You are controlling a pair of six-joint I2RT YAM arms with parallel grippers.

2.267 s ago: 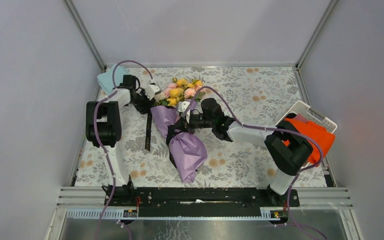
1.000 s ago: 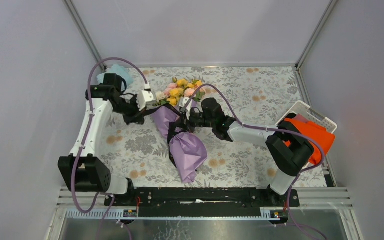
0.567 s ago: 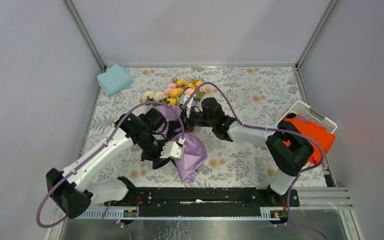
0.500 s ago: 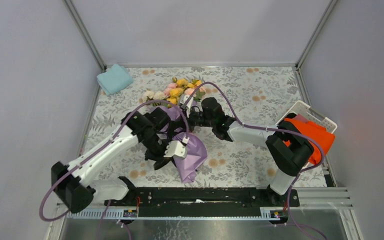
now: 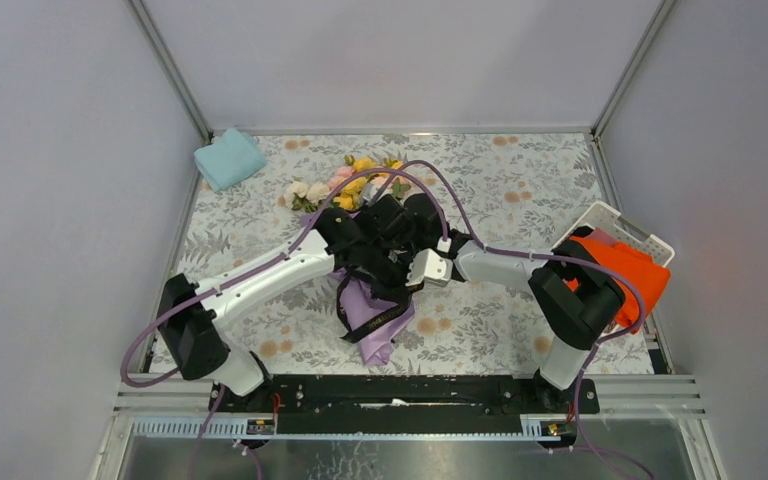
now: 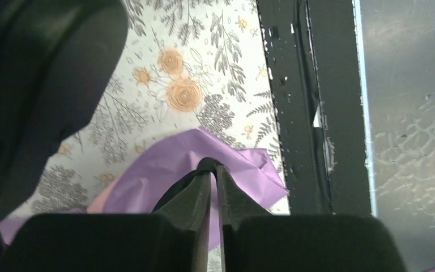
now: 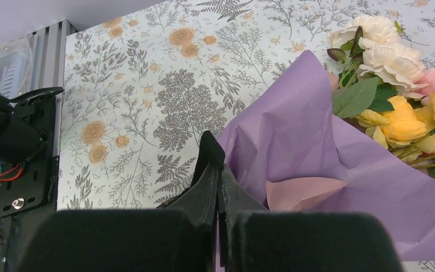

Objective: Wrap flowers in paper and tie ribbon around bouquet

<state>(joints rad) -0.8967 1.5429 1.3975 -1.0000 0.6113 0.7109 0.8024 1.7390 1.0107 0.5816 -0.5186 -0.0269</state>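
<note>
Left gripper (image 6: pixel 215 171), ahead: paper (image 6: pixel 164 164) lies just under the closed tips, then bare table (image 6: pixel 204 73), with the black rail (image 6: pixel 300 102) along the right side.
Left gripper, left side: a large dark link (image 6: pixel 39 85) sits close and fills that side.
Right gripper (image 7: pixel 217 170), ahead and left: open table out to the rail.
Right gripper, right side: raised paper blocks passage, with flowers (image 7: pixel 396 85) beyond it.
Both tips: each pinches black ribbon (image 5: pixel 341 312), which also loops beside the paper.
Above the paper: left arm (image 5: pixel 260 280) and right arm (image 5: pixel 500 265) meet there, tightly packed.
Beyond the arms: open table toward the blue cloth (image 5: pixel 228 158) and toward the basket (image 5: pixel 605 210).
</note>
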